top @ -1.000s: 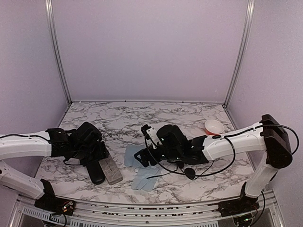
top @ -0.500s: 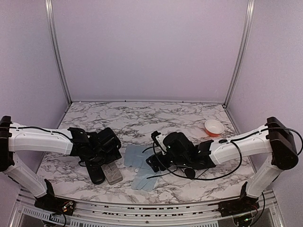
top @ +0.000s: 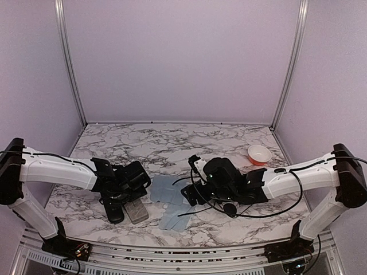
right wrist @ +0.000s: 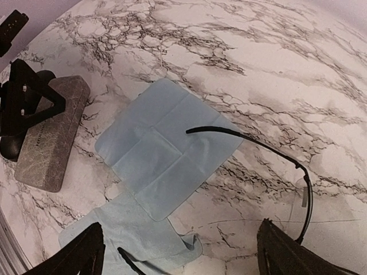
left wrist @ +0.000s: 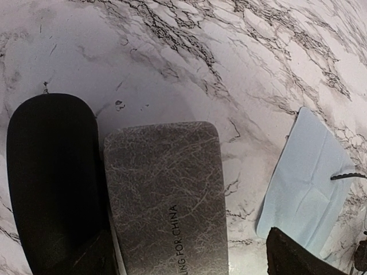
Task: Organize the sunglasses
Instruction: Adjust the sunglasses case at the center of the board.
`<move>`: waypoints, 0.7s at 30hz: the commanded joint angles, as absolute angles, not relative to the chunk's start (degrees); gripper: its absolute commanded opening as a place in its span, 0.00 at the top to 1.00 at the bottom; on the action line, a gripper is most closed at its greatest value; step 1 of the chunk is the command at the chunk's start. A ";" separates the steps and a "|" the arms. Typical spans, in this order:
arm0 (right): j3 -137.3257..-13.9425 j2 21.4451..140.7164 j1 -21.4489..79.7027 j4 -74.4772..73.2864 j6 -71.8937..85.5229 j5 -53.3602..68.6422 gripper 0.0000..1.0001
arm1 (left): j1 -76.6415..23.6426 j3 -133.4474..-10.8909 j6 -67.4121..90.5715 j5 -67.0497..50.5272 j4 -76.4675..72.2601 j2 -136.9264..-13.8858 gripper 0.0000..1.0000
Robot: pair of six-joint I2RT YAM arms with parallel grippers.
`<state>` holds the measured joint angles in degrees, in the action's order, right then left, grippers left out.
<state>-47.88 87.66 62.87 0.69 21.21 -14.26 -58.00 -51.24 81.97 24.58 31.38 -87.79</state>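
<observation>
The sunglasses show as thin black wire. One long arm (right wrist: 252, 143) curves across the marble with its tip on a blue cloth (right wrist: 166, 154), and a second wire tip (right wrist: 129, 258) lies on a lower cloth. From above, a dark lens (top: 228, 209) sits below my right wrist. My right gripper (right wrist: 180, 258) hangs open over the cloths, touching nothing. My left gripper (left wrist: 192, 260) is open above the grey case (left wrist: 166, 195), next to the black oval case (left wrist: 51, 183). Seen from above, the left gripper (top: 135, 192) is over both cases and the right gripper (top: 192, 195) is by the cloths.
A red and white bowl (top: 259, 153) stands at the back right. Two light blue cloths (top: 163, 192) overlap in the middle of the marble table (top: 166, 143). The grey case (top: 136, 211) and black case (top: 116, 213) lie side by side near the front left.
My left arm has swung right over the two cases and its jaws have spread wider. My right gripper has drawn back to the right, to the cloths' right edge.
</observation>
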 commanded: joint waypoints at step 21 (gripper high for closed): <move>-50.22 84.59 63.28 -5.48 25.36 -15.10 0.10 | -54.05 -56.82 50.35 24.05 21.92 -94.82 0.33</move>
